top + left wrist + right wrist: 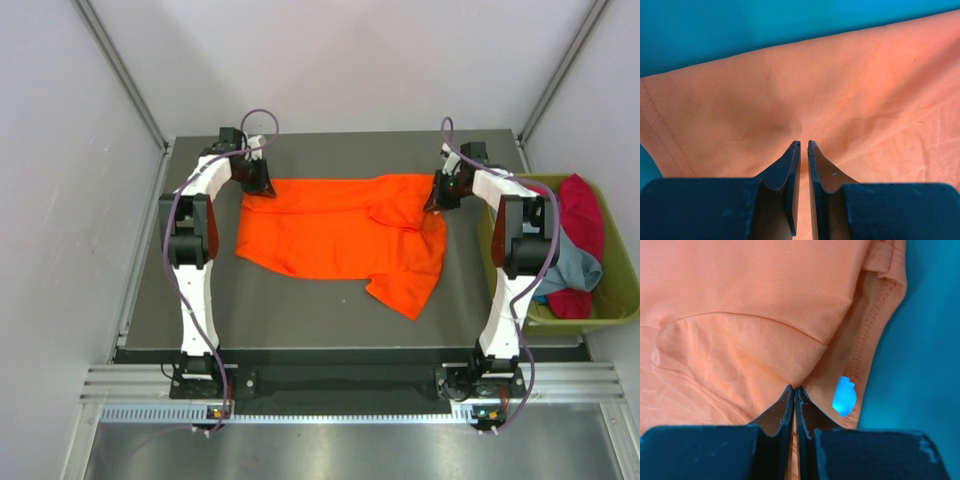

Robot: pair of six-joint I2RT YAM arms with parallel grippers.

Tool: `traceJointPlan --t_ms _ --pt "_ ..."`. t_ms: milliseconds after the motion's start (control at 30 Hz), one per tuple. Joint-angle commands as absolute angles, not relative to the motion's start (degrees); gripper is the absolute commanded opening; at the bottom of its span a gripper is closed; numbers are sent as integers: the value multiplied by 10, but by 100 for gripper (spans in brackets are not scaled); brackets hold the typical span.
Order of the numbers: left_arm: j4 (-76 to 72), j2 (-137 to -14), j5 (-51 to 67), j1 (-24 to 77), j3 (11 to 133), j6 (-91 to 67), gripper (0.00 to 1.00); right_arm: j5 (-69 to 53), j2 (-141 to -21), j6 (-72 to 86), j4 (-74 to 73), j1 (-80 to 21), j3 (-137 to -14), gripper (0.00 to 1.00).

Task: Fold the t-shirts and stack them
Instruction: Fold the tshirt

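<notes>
A bright orange t-shirt [340, 235] lies spread across the far half of the dark table [300, 310], one sleeve trailing toward the front right. My left gripper [258, 188] sits at the shirt's far left corner. In the left wrist view its jaws [803, 143] stand nearly together with orange cloth [840, 90] beneath them. My right gripper [438, 198] is at the far right corner, near the neck hem. In the right wrist view it [794, 387] is shut, and the cloth [750, 340] puckers into its tips.
An olive-green bin [612, 318] stands off the table's right edge, beside the right arm. It holds a magenta-red t-shirt [583, 215] and a grey-blue t-shirt [575, 265]. White walls enclose the table on the left, right and back.
</notes>
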State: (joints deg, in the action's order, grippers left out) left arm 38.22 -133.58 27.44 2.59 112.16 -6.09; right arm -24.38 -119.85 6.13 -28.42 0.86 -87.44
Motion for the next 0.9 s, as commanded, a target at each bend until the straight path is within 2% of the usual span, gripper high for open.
traceJointPlan --t_ms 0,433,867 --pt "382 -1316 280 28 1115 -59 16 -263 -1194 56 -265 7 -890 0" --pt "378 -1331 293 27 1127 -67 16 -226 -1127 26 -315 17 -851 0" --pt "377 -1330 295 27 1127 -70 16 -211 -1111 8 -336 18 -845 0"
